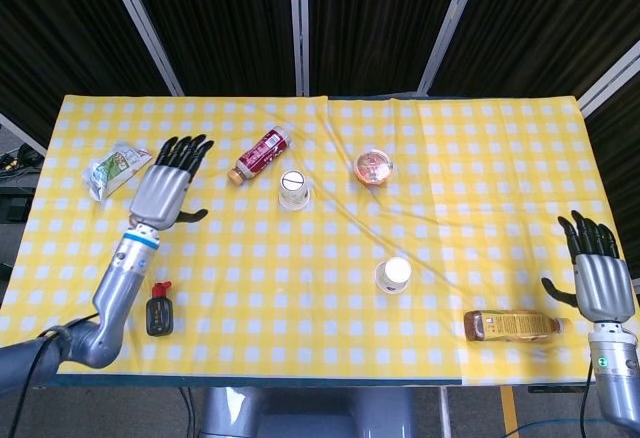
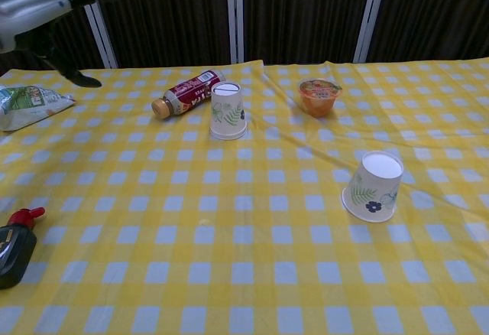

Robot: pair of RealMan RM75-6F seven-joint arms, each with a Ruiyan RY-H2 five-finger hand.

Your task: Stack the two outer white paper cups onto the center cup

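Note:
Two white paper cups with leaf prints sit nested upside down as one stack [image 1: 293,190] [image 2: 228,111] near the table's middle back. Another white cup [image 1: 393,275] [image 2: 374,186] stands upside down and tilted on a cloth fold, to the right and nearer the front. My left hand [image 1: 168,187] [image 2: 42,10] hovers open over the left part of the table, well clear of the stack, holding nothing. Over the table's right edge, my right hand [image 1: 594,276] is open with fingers spread, seen only in the head view.
A red-labelled bottle [image 1: 259,154] [image 2: 186,92] lies just left of the stack. An orange cup [image 1: 373,168] [image 2: 318,95] stands right of it. A tea bottle [image 1: 512,326] lies front right, a snack bag [image 1: 114,168] far left, and a small black bottle [image 1: 159,311] front left.

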